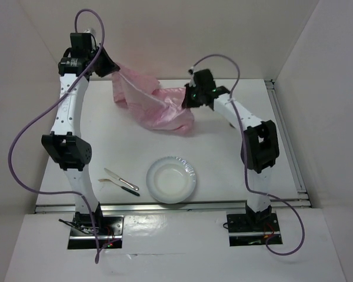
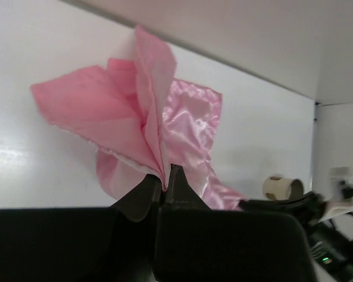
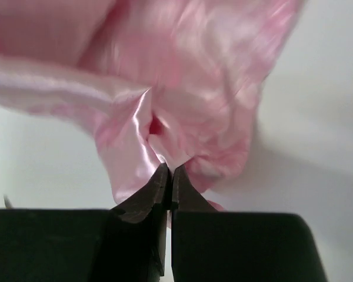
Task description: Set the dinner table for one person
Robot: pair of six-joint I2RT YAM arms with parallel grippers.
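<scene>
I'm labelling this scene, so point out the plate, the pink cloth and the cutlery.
plate (image 1: pixel 172 180): top view, bare middle.
pink cloth (image 1: pixel 156 106): top view, crumpled middle.
cutlery (image 1: pixel 131 190): top view, dark handle.

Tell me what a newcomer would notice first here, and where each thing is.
The shiny pink cloth stands out most. It is bunched over the far part of the table, pinched at one end by the left gripper and at the other by the right gripper, both shut on it. Next comes the white plate near the middle of the front edge, with two pieces of cutlery lying just left of it.
</scene>
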